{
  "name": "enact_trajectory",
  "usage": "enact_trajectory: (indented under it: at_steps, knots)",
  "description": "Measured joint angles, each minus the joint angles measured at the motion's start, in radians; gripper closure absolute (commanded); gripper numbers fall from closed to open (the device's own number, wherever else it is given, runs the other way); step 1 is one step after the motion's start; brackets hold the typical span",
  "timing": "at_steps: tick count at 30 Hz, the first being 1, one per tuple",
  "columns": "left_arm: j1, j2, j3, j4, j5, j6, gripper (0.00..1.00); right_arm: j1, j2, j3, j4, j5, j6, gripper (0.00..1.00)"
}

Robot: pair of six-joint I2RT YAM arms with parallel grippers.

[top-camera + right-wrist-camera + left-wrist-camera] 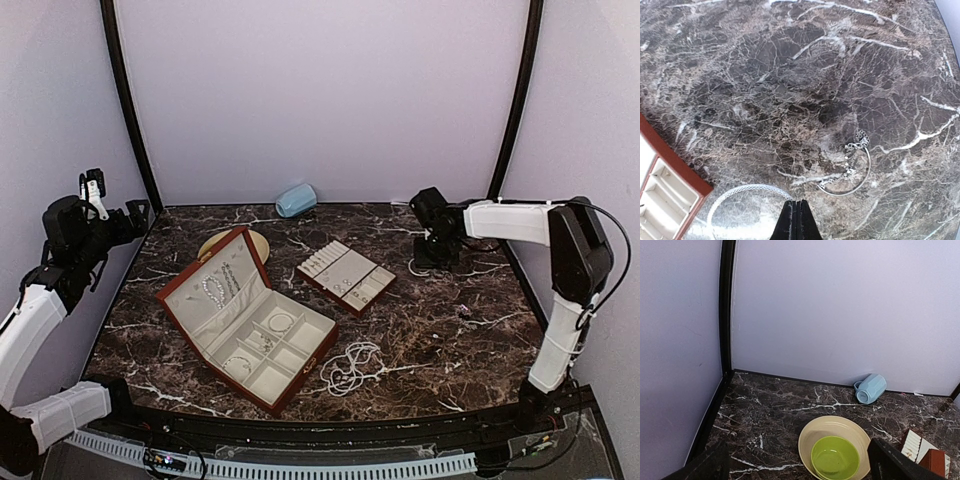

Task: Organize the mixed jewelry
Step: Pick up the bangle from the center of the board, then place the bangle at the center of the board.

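I see pearl strands (350, 367) tangled by the surface's (480, 330) near edge; a mesh bangle (747, 187) is at my right gripper, and a chained bangle (847, 159) lies flat, far right.

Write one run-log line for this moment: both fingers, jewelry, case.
left fingers: open, holding nothing | right fingers: shut at mesh bangle, grip unclear | case: open | bead strand: loose on table

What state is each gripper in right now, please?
Left gripper: open, holding nothing.
Right gripper: closed at the mesh bangle; whether it grips it cannot be told.
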Motion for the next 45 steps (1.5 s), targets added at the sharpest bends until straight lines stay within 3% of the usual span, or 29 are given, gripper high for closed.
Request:
enact_trajectory:
  at_steps: [6,12,22,33,45]
  knots:
    - [0.000,-0.002,-0.001,0.000,0.000,0.000,0.01,0.033,-0.050,-0.035,-0.017,0.001,-0.016,1.00]
    - [0.000,-0.008,-0.003,0.002,0.000,0.000,0.01,0.175,-0.056,-0.025,-0.062,-0.006,-0.035,1.00]
    - [0.000,-0.017,-0.013,0.004,0.003,0.000,0.01,0.388,-0.048,0.180,-0.152,-0.037,-0.096,1.00]
    - [0.000,-0.019,-0.013,0.003,0.001,0.000,0.01,0.541,0.163,0.402,-0.163,-0.124,-0.180,1.00]
    - [0.000,-0.029,-0.014,0.004,-0.004,0.000,0.01,0.616,0.222,0.401,-0.163,-0.161,-0.201,1.00]
